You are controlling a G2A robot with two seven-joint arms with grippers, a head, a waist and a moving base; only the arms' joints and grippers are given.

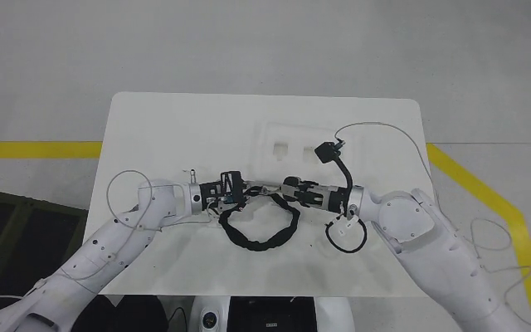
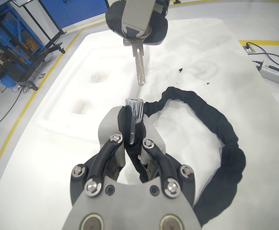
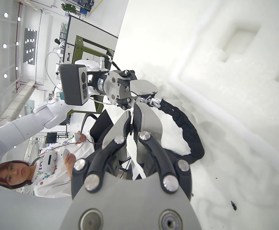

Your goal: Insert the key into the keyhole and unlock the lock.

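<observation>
White surface (image 1: 166, 124) below, left fingers (image 2: 106, 128) pinch the lock cylinder (image 2: 136, 109), right fingers (image 2: 135, 13) pinch the key (image 2: 140, 67), tip near the keyhole (image 2: 134, 100), apart.

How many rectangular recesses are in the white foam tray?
2. One recess and a second recess sit side by side in the foam tray; its covered edge could hide more.

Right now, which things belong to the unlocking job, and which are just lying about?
Job: key in the right gripper; lock with its black chain in the left gripper.
Lying about: white foam tray; black crumbs on the table.
</observation>
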